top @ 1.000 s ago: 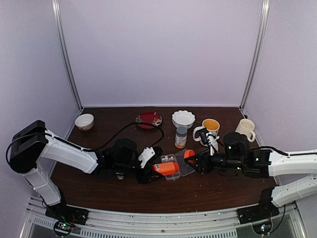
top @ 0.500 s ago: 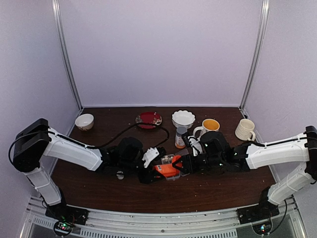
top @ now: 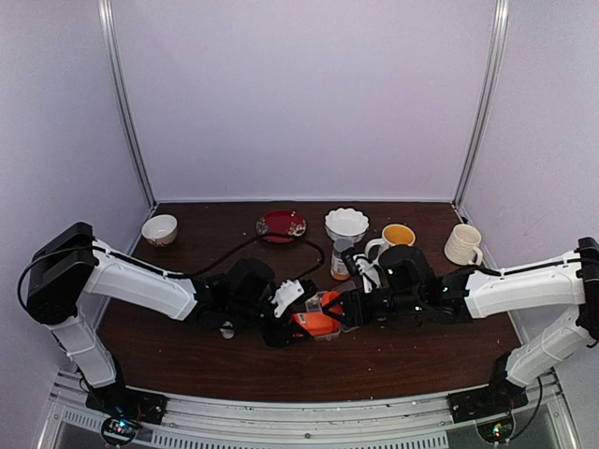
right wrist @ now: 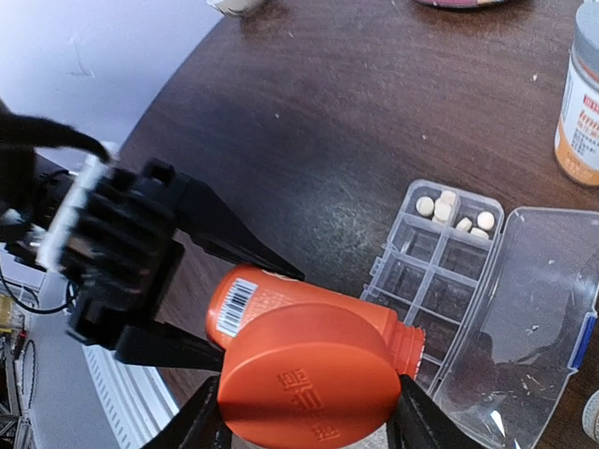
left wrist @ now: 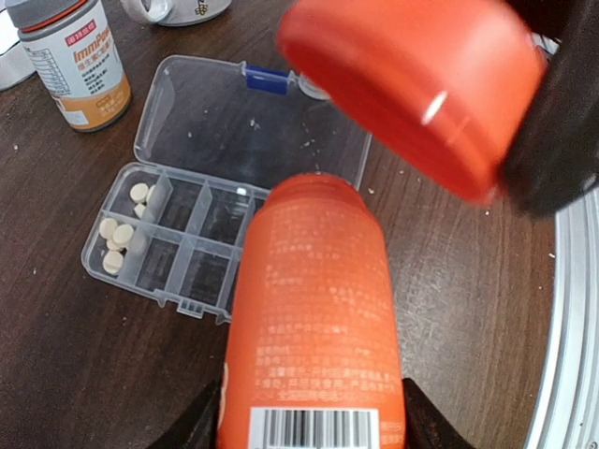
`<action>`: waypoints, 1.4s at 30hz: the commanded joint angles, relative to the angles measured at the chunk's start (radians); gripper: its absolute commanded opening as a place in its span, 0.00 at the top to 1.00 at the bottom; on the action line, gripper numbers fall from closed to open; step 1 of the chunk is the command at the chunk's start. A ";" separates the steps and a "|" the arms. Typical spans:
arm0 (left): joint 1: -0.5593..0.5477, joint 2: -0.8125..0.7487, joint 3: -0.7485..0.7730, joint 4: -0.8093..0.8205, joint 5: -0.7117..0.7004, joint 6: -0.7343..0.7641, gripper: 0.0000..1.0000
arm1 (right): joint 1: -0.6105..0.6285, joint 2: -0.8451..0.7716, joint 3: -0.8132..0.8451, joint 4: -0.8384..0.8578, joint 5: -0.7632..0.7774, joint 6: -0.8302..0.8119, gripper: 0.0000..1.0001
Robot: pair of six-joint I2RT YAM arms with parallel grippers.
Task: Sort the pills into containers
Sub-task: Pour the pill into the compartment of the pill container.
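Our left gripper (left wrist: 314,426) is clamped round the body of the bottle (left wrist: 314,309), which lies on its side with its open mouth just by the box (left wrist: 159,264). The pills (left wrist: 120,234) sit in two end cells; the cells we can see beside them look bare. Our right gripper (right wrist: 307,421) pinches the cap (right wrist: 309,383) by its rim. We judge the pills light, hard and quick to roll, so tipping them gently beats pinching.
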 commanded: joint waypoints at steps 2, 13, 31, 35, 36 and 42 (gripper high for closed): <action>-0.007 0.019 0.045 -0.014 -0.008 0.021 1.00 | 0.006 0.153 0.082 -0.157 -0.016 -0.041 1.00; -0.014 0.032 0.073 -0.054 -0.009 0.029 1.00 | -0.017 0.042 0.193 -0.252 0.056 -0.114 1.00; -0.034 0.023 0.149 -0.213 -0.045 0.054 1.00 | -0.022 0.079 0.177 -0.304 0.115 -0.114 1.00; -0.035 0.023 0.150 -0.220 -0.049 0.052 1.00 | -0.034 0.016 0.169 -0.278 0.123 -0.108 1.00; -0.035 0.023 0.151 -0.220 -0.049 0.052 1.00 | -0.034 0.018 0.159 -0.266 0.119 -0.103 1.00; -0.035 0.023 0.157 -0.226 -0.049 0.052 1.00 | -0.005 0.156 0.131 -0.270 0.086 -0.096 1.00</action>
